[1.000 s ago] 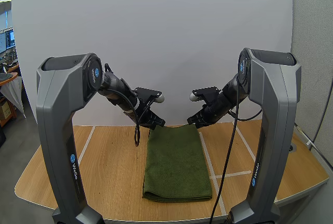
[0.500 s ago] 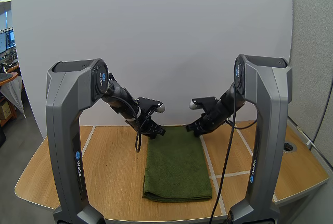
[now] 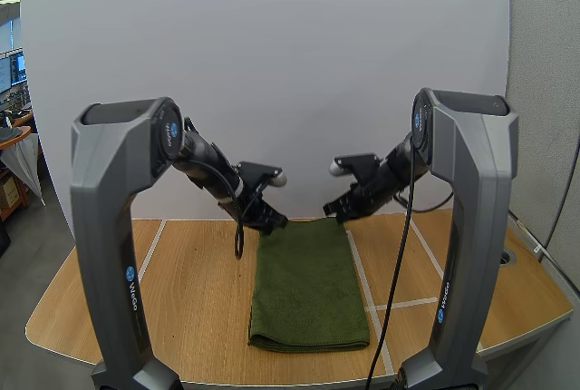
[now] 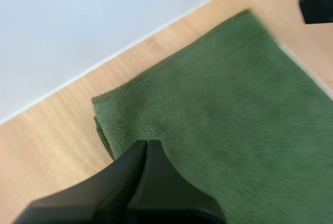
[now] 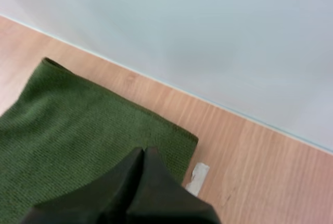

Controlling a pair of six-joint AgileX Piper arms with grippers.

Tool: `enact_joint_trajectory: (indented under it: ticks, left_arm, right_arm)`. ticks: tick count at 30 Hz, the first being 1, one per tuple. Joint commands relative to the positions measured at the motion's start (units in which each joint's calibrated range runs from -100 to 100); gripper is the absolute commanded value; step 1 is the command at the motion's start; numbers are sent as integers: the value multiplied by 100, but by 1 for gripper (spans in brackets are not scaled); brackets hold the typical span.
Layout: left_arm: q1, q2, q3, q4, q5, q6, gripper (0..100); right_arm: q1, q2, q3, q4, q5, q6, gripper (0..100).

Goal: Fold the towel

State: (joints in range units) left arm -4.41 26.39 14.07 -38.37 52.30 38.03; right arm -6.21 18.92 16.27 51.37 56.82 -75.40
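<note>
Where the counter (image 3: 181, 290) comes closest to the arms' bases, the green towel (image 3: 308, 286) has its near short edge, which looks thick and rounded like a fold. From there the cloth runs away as a long, narrow rectangle, flat on the wood and midway between the two arms. A pale tape line (image 3: 362, 281) runs just beside its right long edge, and another branches off toward the right arm.

At the towel's far end both arms reach down and inward, one to each corner. The left claw (image 3: 276, 221) is at the far left corner. In the left wrist view its fingers (image 4: 156, 182) lie pressed together as one dark wedge with nothing between them, and the tip is over the cloth just inside that corner. More than one layer of cloth shows at the edge there. I cannot tell whether the tip touches the towel.

The right claw (image 3: 336, 217) is at the far right corner. It is closed the same way in the right wrist view, and its tip is over the cloth just inside the corner. A small white scrap of tape (image 5: 197, 177) lies on the bare wood just beside that corner.

Beyond the towel's far edge is a narrow strip of counter, then a white board (image 3: 272, 63) standing upright.
</note>
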Motion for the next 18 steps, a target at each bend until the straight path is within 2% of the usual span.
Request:
enact_joint_trajectory:
  ticks: [1, 6, 8, 9, 10, 11, 12, 14, 18]
  left_arm:
    - [36, -910, 418, -62, 717, -40, 0]
    - [36, -1315, 854, -62, 1405, 36, 0]
    - [36, -1404, 986, -62, 1721, 60, 0]
    - [36, -1450, 1071, -62, 1908, 60, 0]
    - [36, -1466, 1118, -62, 2064, 60, 0]
    - [36, -1483, 1156, -62, 2234, 60, 1]
    - [36, -1494, 1213, -62, 2426, 60, 3]
    - [36, -1523, 1377, -62, 2792, 60, 14]
    - [36, -1560, 1749, -72, 3025, 51, 50]
  right_arm:
    - [-41, -495, 22, -25, 254, 61, 0]
    - [-47, -481, 22, -102, 235, 96, 1]
    - [-47, -481, 22, -102, 175, 96, 13]
    - [-47, -481, 22, -63, 67, 96, 26]
    - [-47, -481, 22, -63, -22, 96, 32]
    - [-47, -481, 22, -21, -176, 96, 45]
    - [-47, -468, 22, 3, -260, 96, 50]
    - [-40, -348, -74, 17, -178, 96, 53]
    - [-24, -34, -332, 39, -137, 96, 53]
